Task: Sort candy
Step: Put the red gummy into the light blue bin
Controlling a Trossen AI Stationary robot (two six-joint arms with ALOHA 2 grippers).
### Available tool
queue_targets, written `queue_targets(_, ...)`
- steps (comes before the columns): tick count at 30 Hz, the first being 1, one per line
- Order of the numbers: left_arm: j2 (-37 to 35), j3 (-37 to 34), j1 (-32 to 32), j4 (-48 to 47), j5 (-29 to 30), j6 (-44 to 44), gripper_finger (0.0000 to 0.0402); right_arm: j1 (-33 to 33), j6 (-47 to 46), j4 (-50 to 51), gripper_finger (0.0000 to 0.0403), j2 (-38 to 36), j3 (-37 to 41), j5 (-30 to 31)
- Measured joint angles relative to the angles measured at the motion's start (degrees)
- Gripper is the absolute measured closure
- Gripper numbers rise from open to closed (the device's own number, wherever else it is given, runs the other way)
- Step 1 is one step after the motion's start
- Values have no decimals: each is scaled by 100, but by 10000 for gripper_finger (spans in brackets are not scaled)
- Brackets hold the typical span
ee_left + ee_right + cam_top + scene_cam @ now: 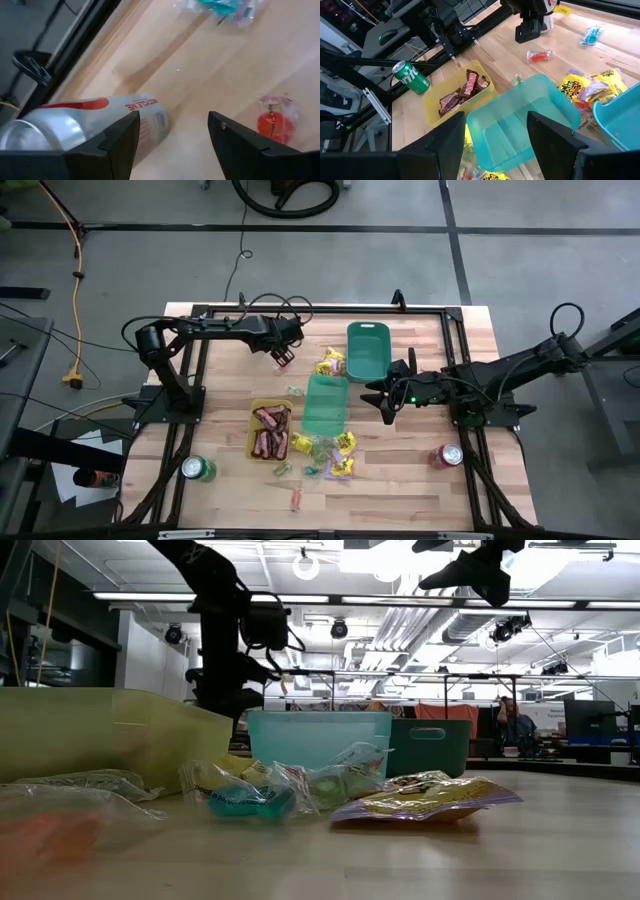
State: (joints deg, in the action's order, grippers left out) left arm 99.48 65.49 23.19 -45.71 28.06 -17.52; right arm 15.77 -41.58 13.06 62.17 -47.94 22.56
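Observation:
Dark red-brown bars (270,430) lie in a yellow tray (253,442); the right wrist view shows the bars (465,90) too. Yellow packets (332,363) lie between two teal trays, and more packets (343,455) lie near the table's front with small pale pieces (284,470). A red piece (274,116) and a blue piece (224,6) lie on the wood ahead of my left gripper (173,115), which is open over bare table at the far left (284,356). My right gripper (496,115) is open and holds nothing, just right of the pale teal tray (325,402).
A white-and-red can (75,125) stands upright close beside one finger of my left gripper. A green can (197,470) stands at the near left, a red can (445,457) at the near right. A darker teal tray (368,348) sits toward the far edge.

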Motion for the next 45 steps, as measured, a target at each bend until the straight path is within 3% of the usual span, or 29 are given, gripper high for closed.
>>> queue_targets(6, -15, 0, -158, 237, -1237, -129, 179, 0, 0, 0, 195, 0, 0, 1)
queue_targets(16, 123, -7, -270, 359, -1318, -109, 179, 0, 0, 3, 195, 2, 0, 1)
queue_targets(21, 473, -11, -132, 419, -2159, 9, 179, 0, -30, 4, 195, 2, 0, 1)
queue_targets(29, 801, -8, -307, 469, -2091, -40, 184, 0, -105, 0, 195, 4, 0, 1)
queue_targets(33, 805, 0, -481, 404, -1965, 294, 231, 0, -98, 0, 195, 4, 0, 1)
queue_targets(39, 700, -4, -682, -128, -2040, 519, 382, 0, -44, 1, 195, 4, 0, 3)
queue_targets(45, -339, -17, -867, -68, -1912, 732, 377, 0, 52, -1, 195, 17, 0, 18)
